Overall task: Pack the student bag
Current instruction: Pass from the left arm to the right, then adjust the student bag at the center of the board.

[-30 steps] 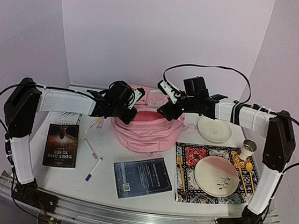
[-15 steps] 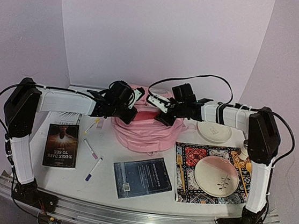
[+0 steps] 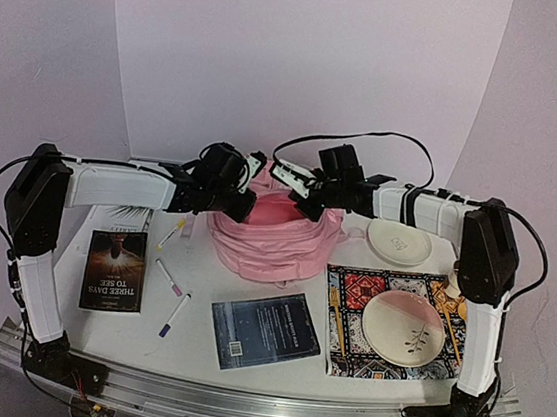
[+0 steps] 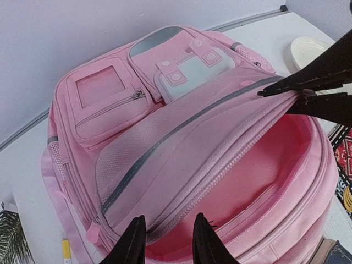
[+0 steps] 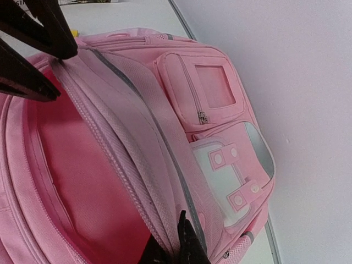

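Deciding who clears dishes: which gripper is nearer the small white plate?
Right. The right gripper pinches the student bag left of the plate; the left gripper is farther left, across the bag.

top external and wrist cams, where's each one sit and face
Top external: above and behind, looking down; left arm, right arm, student bag between.
Left wrist: at the bag's left end, facing the back wall; left gripper at bottom.
Right wrist: at its right end, facing left; right gripper pinching the rim.
Both wrist views share the bag's open mouth and the opposite gripper.
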